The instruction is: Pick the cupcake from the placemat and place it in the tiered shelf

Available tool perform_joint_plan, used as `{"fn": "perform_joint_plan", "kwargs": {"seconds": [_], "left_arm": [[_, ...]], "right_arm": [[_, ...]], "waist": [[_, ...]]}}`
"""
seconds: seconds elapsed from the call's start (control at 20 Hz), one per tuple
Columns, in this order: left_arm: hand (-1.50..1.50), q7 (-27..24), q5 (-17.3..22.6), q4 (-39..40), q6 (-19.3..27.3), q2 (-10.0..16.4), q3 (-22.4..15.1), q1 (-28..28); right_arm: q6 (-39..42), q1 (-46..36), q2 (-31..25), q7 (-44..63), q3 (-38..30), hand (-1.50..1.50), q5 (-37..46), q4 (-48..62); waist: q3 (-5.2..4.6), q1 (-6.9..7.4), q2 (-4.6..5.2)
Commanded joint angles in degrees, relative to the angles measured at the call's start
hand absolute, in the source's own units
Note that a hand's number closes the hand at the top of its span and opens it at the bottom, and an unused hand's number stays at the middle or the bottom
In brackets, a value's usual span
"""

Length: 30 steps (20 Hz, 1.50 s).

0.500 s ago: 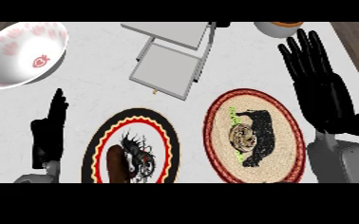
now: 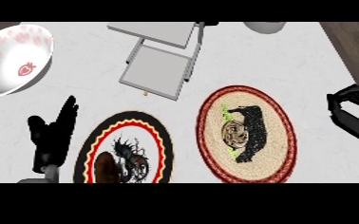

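brown round cupcake is seen on black red-and-yellow-rimmed round placemat at 7 o'clock. left hand rests open at 8 o'clock. right hand at 3 o'clock, closure cannot be told. cupcake could be toppled by a sideways reach.

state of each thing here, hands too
cupcake: on the placemat, untouched
placemat: flat on the counter
tiered shelf: upright, no cupcake in it
strawberry bowl: upright
left hand: open, resting, fingers up
right hand: partly cut off at right edge
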Motion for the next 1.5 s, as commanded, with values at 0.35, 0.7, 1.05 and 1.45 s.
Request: {"fn": "perform_joint_plan", "kwargs": {"seconds": [0.35,0.7,1.05,1.45], "left_arm": [[0.00,7.76,5.33,2.36,-7.78,-0.13,0.82,-3.33],[0.00,10.24,4.27,-2.90,-6.66,-0.13,0.42,-0.52],[0.00,10.84,3.99,-0.54,-7.44,-0.39,0.93,-3.05],[0.00,9.37,2.75,2.34,-7.64,-1.58,1.92,-6.11]], "right_arm": [[12.86,11.11,-5.88,-5.60,-1.95,-1.50,-0.52,-0.10],[15.24,14.74,-8.61,12.53,2.01,-1.50,-1.06,-21.11],[8.84,9.80,-9.50,40.69,9.09,-1.50,3.90,-35.99],[3.55,-4.50,-2.78,58.54,23.70,-1.50,21.21,-32.28]], "waist": [[-0.02,1.59,-0.43],[-0.08,2.08,-0.56],[-0.13,2.52,-0.37],[-0.08,2.75,-0.24]]}}
